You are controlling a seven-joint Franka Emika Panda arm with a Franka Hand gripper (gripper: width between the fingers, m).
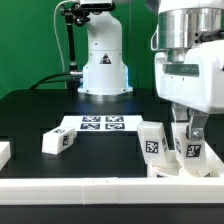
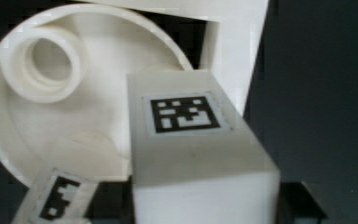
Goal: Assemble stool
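Observation:
In the wrist view my gripper point(image 2: 202, 206) is shut on a blocky white stool leg point(image 2: 190, 140). The leg's square tag faces the camera, and the leg fills the gap between the two dark fingers point(image 2: 306, 202). Just beyond it lies the round white seat point(image 2: 105, 110), with one open socket point(image 2: 60, 60) showing. In the exterior view the gripper point(image 1: 190, 150) hangs low at the right, holding this leg point(image 1: 192, 152) over the seat point(image 1: 170, 168). A second leg point(image 1: 152, 140) stands right beside it. A third leg point(image 1: 58, 141) lies towards the left.
The marker board point(image 1: 100, 125) lies mid-table in front of the robot base point(image 1: 104, 70). A long white rail point(image 1: 90, 190) runs along the front edge. A small white piece point(image 1: 3, 152) sits at the far left. The edge of another tagged part point(image 2: 51, 195) shows beside the held leg.

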